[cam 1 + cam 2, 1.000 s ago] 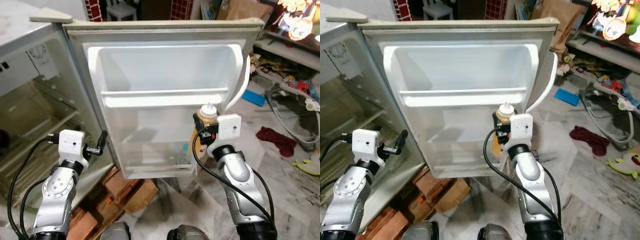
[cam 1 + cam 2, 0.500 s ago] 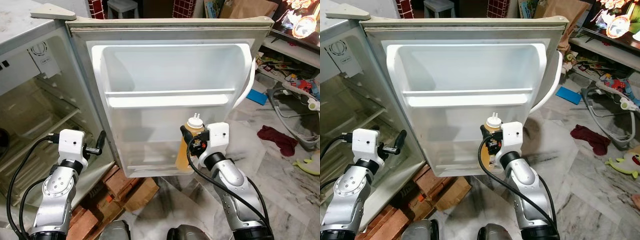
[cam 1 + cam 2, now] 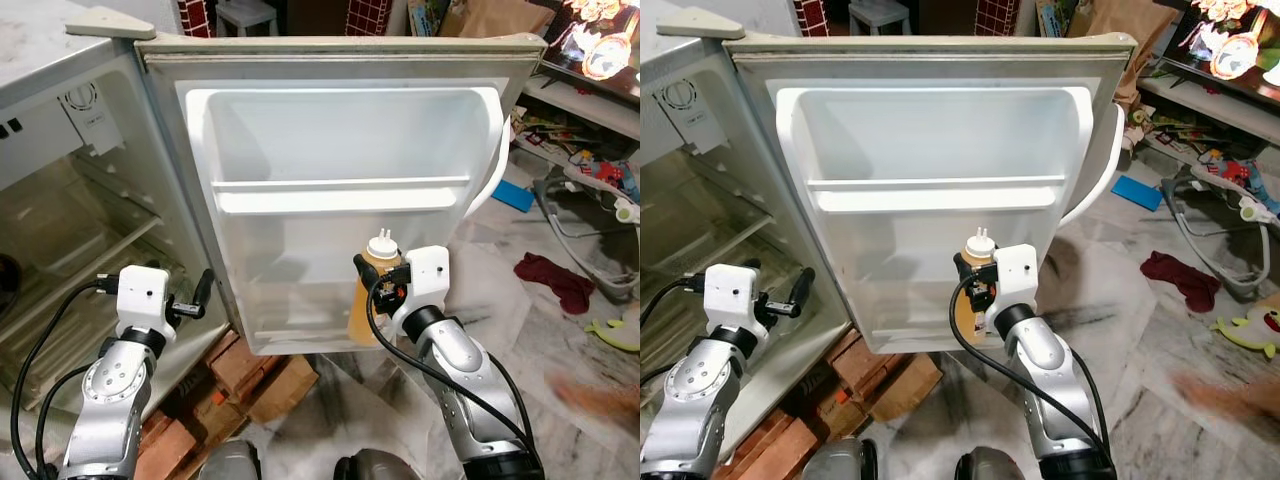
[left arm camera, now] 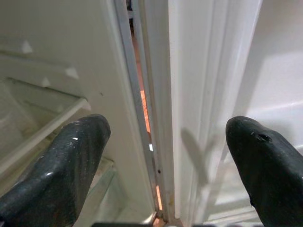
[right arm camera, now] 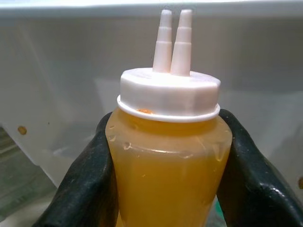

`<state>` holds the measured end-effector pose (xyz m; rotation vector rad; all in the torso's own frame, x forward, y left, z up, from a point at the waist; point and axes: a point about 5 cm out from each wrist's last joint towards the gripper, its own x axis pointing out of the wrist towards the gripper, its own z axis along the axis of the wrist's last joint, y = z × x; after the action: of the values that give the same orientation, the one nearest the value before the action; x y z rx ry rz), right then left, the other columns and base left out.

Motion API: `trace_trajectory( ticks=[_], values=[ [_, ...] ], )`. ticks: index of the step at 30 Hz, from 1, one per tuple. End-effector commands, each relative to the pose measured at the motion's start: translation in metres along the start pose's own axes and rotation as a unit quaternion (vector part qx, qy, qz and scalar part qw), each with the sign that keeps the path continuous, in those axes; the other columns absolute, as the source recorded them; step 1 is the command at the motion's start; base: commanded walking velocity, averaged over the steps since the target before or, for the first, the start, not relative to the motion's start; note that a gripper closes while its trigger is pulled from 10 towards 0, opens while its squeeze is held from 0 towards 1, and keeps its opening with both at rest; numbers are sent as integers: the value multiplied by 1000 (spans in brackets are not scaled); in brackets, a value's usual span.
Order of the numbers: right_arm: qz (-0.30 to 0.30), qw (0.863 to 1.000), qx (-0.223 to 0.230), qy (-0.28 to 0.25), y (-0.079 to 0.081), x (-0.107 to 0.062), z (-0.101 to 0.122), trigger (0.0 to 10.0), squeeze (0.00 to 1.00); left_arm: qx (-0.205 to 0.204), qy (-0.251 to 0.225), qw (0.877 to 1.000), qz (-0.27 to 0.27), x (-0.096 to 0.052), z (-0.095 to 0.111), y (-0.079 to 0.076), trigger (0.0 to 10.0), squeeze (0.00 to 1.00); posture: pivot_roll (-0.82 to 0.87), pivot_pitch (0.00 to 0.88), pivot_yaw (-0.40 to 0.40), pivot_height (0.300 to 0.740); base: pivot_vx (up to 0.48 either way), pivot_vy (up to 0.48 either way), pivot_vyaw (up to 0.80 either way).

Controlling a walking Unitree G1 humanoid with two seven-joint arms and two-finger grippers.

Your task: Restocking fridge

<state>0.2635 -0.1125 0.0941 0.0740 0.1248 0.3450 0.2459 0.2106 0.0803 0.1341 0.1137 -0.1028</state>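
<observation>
Blocking the bottle's [image 3: 367, 300] lower half, right tool [image 3: 372, 290].

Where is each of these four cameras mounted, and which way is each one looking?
Left and right eye views: on the head, looking forward and down at the open fridge door; both silver arms show.
Left wrist view: on the left arm, looking along the open left gripper at the door's hinge edge.
Right wrist view: on the right arm, looking along the right gripper clamped on the sauce bottle.
Shared: bottle and door appear in the eye views and the right wrist view.
</observation>
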Motion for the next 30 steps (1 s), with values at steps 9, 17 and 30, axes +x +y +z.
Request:
trace_trajectory(
  ticks=[9,17,30],
  values=[
    [7,1000,-21,-4,-2,3,3,10000,0,7,-4,1000,7,4,4,3,10000,0,10,94,-44,626,0,0,0],
    [1,999,-32,-13,-3,5,7,10000,0,54,-17,997,52,6,5,7,10000,0,6,99,-44,626,0,0,0],
    [18,999,-34,-28,2,4,10,10000,0,45,-2,998,39,10,0,3,10000,0,-3,110,-42,626,0,0,0]
  ],
)
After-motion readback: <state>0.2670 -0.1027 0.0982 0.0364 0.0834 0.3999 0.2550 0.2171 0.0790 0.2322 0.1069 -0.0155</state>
